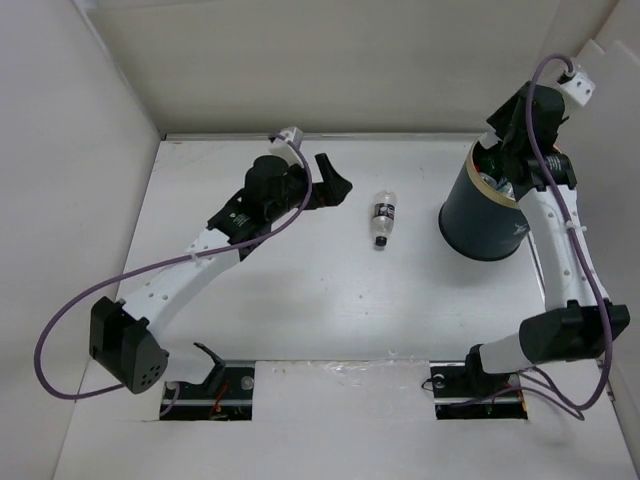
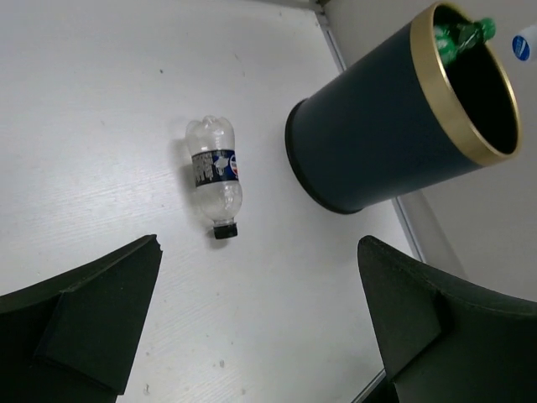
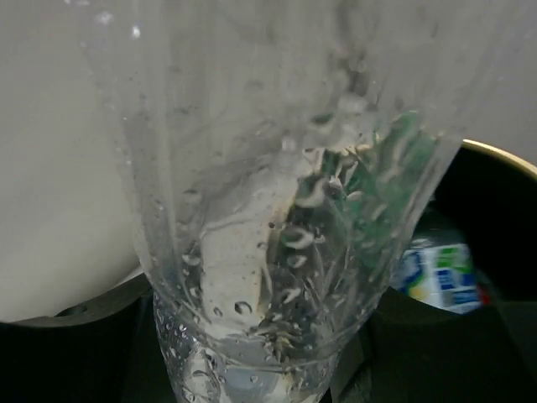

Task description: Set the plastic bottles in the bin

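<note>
A clear plastic bottle (image 1: 383, 217) with a dark label and black cap lies on its side mid-table; it also shows in the left wrist view (image 2: 215, 180). My left gripper (image 1: 335, 183) is open and empty just left of it, its jaws wide apart (image 2: 258, 252). The dark bin (image 1: 485, 215) with a gold rim stands at the right (image 2: 377, 143), with a green bottle (image 2: 461, 35) inside. My right gripper (image 1: 513, 118) hangs over the bin's mouth, shut on a clear wet bottle (image 3: 268, 210) that fills its view. A blue-and-green labelled bottle (image 3: 436, 277) lies inside, below the rim (image 3: 503, 155).
White walls enclose the table at the back (image 1: 350, 70), left and right; the bin stands close to the right wall. The arm bases (image 1: 215, 385) and cables sit at the near edge.
</note>
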{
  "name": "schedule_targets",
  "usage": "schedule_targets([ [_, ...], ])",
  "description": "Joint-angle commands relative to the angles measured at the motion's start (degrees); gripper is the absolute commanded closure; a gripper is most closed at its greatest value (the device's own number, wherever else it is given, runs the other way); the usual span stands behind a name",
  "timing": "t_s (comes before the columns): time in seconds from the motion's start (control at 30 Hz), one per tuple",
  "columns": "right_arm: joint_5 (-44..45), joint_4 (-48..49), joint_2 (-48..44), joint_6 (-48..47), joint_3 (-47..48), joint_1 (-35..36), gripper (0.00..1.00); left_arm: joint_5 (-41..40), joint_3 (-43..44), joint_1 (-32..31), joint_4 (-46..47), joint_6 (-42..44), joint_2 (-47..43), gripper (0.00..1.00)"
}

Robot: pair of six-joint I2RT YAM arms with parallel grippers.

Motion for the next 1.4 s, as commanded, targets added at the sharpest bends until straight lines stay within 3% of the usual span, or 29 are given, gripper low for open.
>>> schedule_targets([
  [0.0, 7.86, -4.66, 2.26, 1.39, -0.55, -4.79, 1.00, 2.94, 0.22, -2.11, 3.39, 3.35, 2.51, 0.00],
  [0.2, 11.29, -4.91, 6.12, 2.97, -2.41, -9.19, 1.00, 7.15, 1.27, -2.11, 4.01, 3.88, 7.52, 0.00],
  [0.23, 11.30, -5.53, 7.35, 2.97, -1.02, -9.20, 0.95, 7.16, 1.27, -2.11, 4.01, 3.88, 8.31, 0.00],
  [0.27, 11.30, -6.41, 7.88, 3.49, -0.40, -9.20, 0.85, 7.16, 1.27, -2.11, 4.01, 3.88, 8.32, 0.00],
  [0.3, 10.78, -7.20, 7.89, 3.50, 0.13, -9.20, 0.61, 6.63, 1.97, -2.11, 4.01, 3.88, 9.10, 0.00],
  [0.33, 10.77, -8.16, 7.89, 4.20, 0.66, -9.20, 0.12, 6.63, 1.98, -2.11, 4.01, 3.88, 9.63, 0.00],
  [0.37, 11.47, -8.78, 7.89, 4.72, 0.66, -8.41, 0.00, 5.85, 3.54, -2.11, 3.14, 4.40, 10.94, 0.00],
  [0.57, 15.69, -11.51, 3.50, 6.13, 0.66, -7.79, 0.00, 2.85, 9.00, -2.64, -0.12, 5.55, 17.71, 0.00],
  [0.73, 15.26, -13.97, -5.63, 7.98, -1.88, -6.74, 0.00, 0.74, 16.72, -3.96, -3.28, 6.78, 27.64, 0.00],
  [1.07, -0.55, -6.95, -27.33, 6.93, -20.34, -0.67, 0.00, -1.02, 36.93, -5.54, -9.26, 6.17, 48.63, 0.00],
  [1.23, -15.64, -3.79, -31.92, 5.96, -22.98, -0.67, 0.00, -1.02, 40.91, -6.07, -8.12, 6.17, 54.98, 0.00],
  [1.37, -20.50, -4.39, -31.92, 5.35, -22.45, -0.15, 0.00, -4.96, 43.81, -6.07, -7.50, 5.64, 58.58, 0.00],
])
